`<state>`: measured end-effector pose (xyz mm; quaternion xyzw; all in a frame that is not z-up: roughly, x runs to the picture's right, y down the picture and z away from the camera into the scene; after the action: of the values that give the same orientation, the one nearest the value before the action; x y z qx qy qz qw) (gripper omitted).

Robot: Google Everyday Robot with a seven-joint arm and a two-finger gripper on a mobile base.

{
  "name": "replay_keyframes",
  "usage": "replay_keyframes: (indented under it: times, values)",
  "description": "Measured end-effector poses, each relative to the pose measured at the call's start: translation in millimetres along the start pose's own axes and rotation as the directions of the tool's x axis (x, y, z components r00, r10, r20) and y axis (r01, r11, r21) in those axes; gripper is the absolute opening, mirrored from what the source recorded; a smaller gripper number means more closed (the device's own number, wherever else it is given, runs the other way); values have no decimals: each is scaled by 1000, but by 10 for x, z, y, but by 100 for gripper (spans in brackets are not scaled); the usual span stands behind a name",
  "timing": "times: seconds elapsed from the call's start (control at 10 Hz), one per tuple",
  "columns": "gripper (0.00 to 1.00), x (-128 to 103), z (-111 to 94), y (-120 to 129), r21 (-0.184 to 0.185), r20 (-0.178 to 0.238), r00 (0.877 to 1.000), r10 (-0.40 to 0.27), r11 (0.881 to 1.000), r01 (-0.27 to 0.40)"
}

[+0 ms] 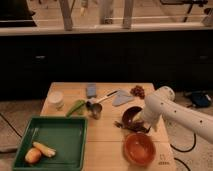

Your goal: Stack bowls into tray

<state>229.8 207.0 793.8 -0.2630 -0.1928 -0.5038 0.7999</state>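
Observation:
The dark maroon bowl sits tilted on the wooden table at the right middle. My gripper is at its right rim, at the end of the white arm that reaches in from the right. The wider orange-red bowl stands upright on the table just in front of the gripper, near the front right corner. The dark-green tray lies at the front left, well apart from both bowls, with an orange vegetable and a round fruit in its near left corner.
A small metal cup with a utensil and a green vegetable lie between the tray and the maroon bowl. A white cup, a blue sponge, a grey-blue piece and a brown cluster stand further back.

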Motion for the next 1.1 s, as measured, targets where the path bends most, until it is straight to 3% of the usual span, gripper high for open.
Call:
replay_keyframes:
  times: [0.5, 0.8, 1.1]
  values:
    - [6, 85, -107, -64, -1, -25, 1000, -1, 1000, 1]
    - [0, 109, -174, -156, 1, -32, 999, -19, 1000, 19]
    - [0, 71, -278, -255, 44, -11, 999, -46, 998, 46]
